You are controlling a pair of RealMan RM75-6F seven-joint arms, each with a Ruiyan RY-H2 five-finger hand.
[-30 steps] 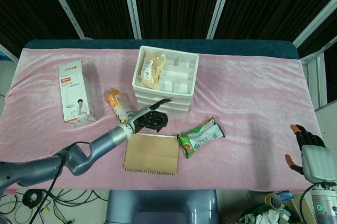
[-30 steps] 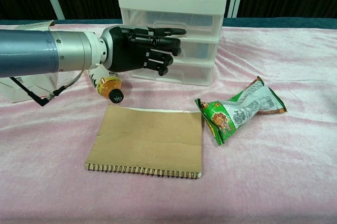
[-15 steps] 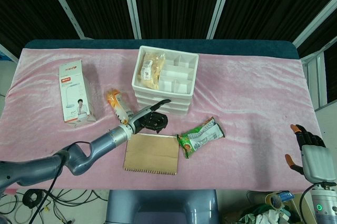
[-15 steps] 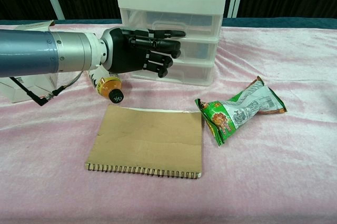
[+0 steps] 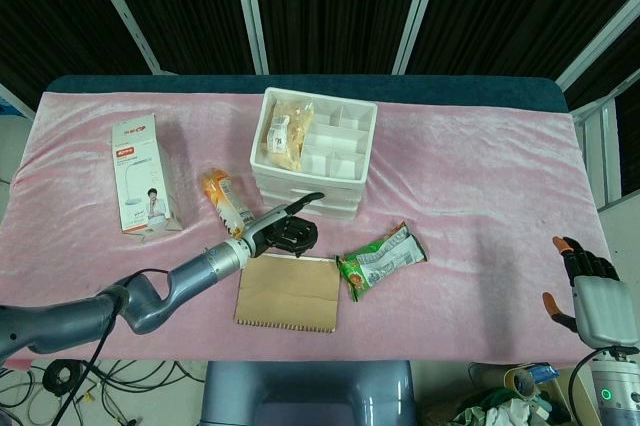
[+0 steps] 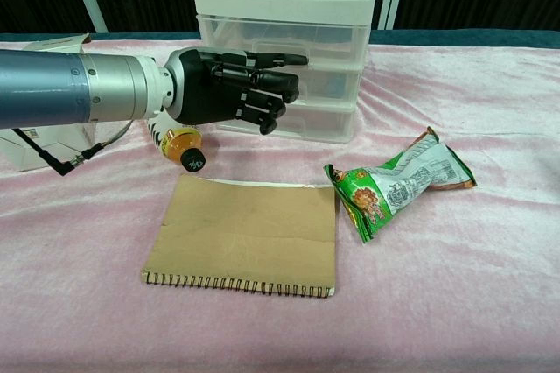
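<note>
Pink velvet tablecloth [image 5: 480,176], dark slatted backdrop [image 5: 330,6]

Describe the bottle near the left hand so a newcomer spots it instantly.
Start at the white drawer unit mid-table. Just left of its front lies the bottle, on its side on the pink cloth, beside the left hand. It alone is orange, with a black cap.
</note>
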